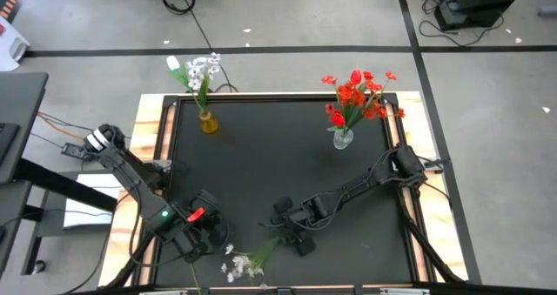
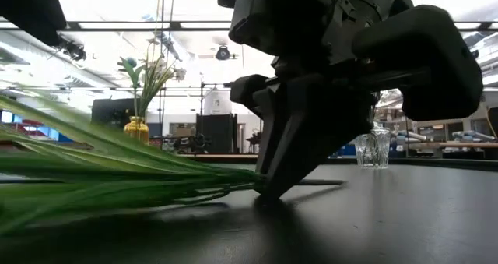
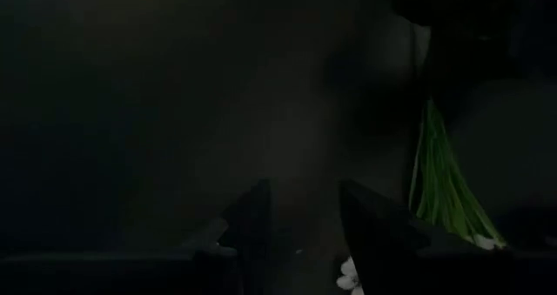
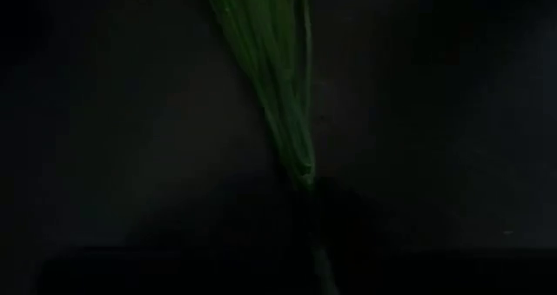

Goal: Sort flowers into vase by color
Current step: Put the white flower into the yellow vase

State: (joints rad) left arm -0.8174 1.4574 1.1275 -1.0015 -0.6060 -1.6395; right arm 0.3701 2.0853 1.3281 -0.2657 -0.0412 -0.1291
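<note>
A white-bloomed sprig (image 1: 246, 262) with long green leaves lies flat on the black table near its near edge. My right gripper (image 1: 284, 236) stands over its stem end, fingers pointing down, shut on it. In the low view the leaves (image 2: 117, 182) run left from the right gripper (image 2: 267, 188). My left gripper (image 1: 209, 237) is low over the table just left of the blooms, open and touching nothing. Its wrist view shows the left gripper (image 3: 305, 234) with white petals (image 3: 348, 279) beside one finger. An amber vase (image 1: 208, 122) holds white flowers, a glass vase (image 1: 343, 138) red ones. My right gripper pinches the sprig between its two fingers where the leaves gather into the bare stem (image 4: 301, 169). The fingers (image 2: 280, 151) come from above, slanting down, their tips at the table. The sprig lies on the table; a short piece of stem (image 2: 315, 182) sticks out beyond the fingers.
Both vases stand near the table's far edge, amber on the left (image 2: 136, 128), glass on the right (image 2: 373, 147). Wooden rails (image 1: 148, 130) frame the black mat. The mat between the vases and the grippers is bare. Cables and equipment lie on the floor beyond.
</note>
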